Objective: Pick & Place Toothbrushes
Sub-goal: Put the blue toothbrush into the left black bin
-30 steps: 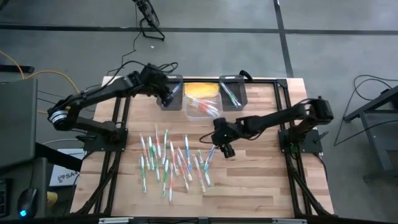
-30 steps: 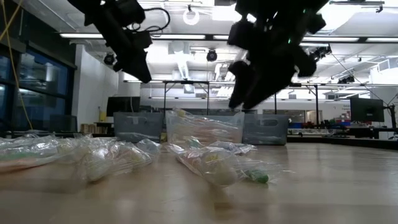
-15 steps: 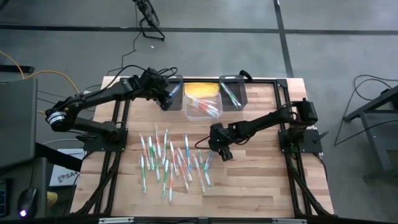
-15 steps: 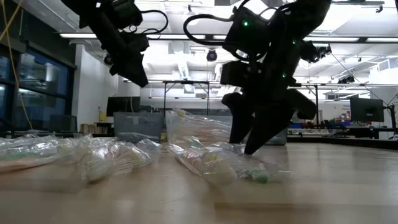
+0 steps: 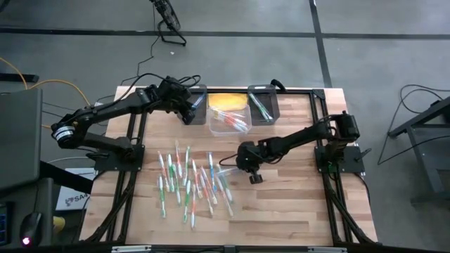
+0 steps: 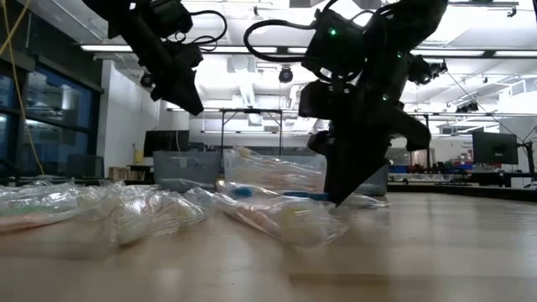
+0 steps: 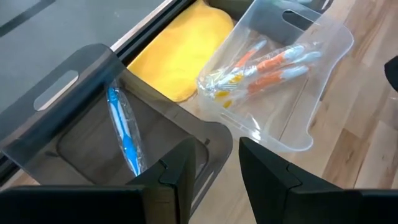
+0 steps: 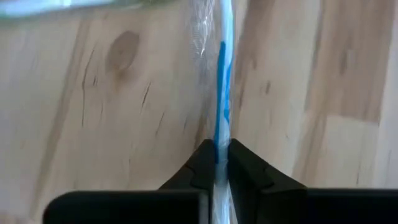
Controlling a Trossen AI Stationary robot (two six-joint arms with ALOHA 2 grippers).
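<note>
Beyond your right gripper (image 6: 340, 197) you look into a wide hall with bright ceiling strip lights (image 6: 252, 52), dark windows (image 6: 46, 117) at the side, a monitor (image 6: 495, 148), and grey concrete floor (image 5: 365, 42) around the wooden table (image 5: 295, 204).

dark bin (image 7: 81, 134): one blue toothbrush (image 7: 124, 134) in a wrapper inside
yellow cloth (image 7: 177, 53): right beside the dark bin
clear bin (image 7: 292, 81): next to the dark bin, holds wrapped orange toothbrushes (image 7: 270, 65)
left gripper (image 7: 214, 171): fingers apart, over the dark bin's rim
</note>
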